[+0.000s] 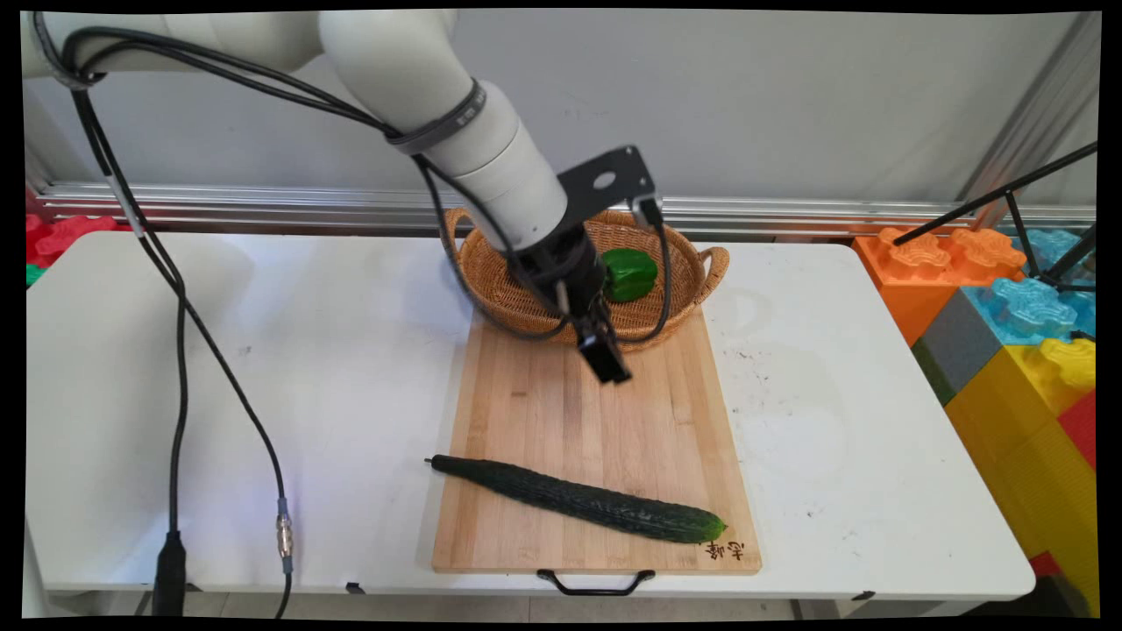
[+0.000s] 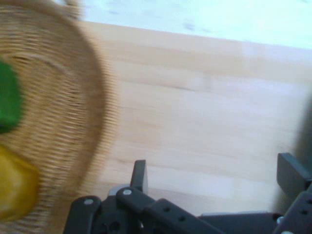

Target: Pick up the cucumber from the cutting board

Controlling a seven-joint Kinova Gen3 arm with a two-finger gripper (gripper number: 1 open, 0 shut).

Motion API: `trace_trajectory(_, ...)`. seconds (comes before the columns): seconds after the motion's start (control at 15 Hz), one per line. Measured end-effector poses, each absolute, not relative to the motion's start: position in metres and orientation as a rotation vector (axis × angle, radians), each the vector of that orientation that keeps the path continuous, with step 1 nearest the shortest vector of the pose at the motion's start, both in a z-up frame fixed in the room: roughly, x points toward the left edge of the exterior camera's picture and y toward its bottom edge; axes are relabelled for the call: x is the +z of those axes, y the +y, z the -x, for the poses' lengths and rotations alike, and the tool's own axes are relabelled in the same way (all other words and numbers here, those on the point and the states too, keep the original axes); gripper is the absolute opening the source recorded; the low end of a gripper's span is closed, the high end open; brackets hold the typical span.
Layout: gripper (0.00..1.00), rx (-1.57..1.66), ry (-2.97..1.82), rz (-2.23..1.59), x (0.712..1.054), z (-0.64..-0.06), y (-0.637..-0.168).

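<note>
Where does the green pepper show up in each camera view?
Main view: green pepper lies in the wicker basket, upper centre, just right of the gripper.
Hand view: green pepper at the left edge, inside the basket.
Shared landmark: wooden cutting board.

Cutting board [image 1: 605,438]: pale wood, visible grain, matt, w/ a thin black handle [image 1: 596,583] at 6 o'clock edge. Basket [image 1: 504,280] at board's 12 o'clock: woven wicker, rough weave. Green pepper [image 1: 629,273] in it: smooth, glossy. Cucumber [image 1: 578,499]: dark, bumpy skin, slight sheen. Table [image 1: 351,368]: white, smooth, matt, scuffed at 3 o'clock. Gripper [image 1: 609,359]: black, matt. Blocks [image 1: 1017,350] far 3 o'clock: coloured plastic.
</note>
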State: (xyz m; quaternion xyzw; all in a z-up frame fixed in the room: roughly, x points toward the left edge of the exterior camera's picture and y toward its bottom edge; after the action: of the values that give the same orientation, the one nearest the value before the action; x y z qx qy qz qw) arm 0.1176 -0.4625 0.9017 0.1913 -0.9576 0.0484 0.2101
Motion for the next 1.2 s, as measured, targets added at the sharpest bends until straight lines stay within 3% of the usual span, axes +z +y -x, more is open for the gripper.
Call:
trace_trajectory(0.33,1.0,0.035,-2.705,-0.384,0.895,-0.12,-0.437)
trace_trajectory(1.2,1.0,-0.036,-2.793,-0.096,0.807,-0.138,-0.401)
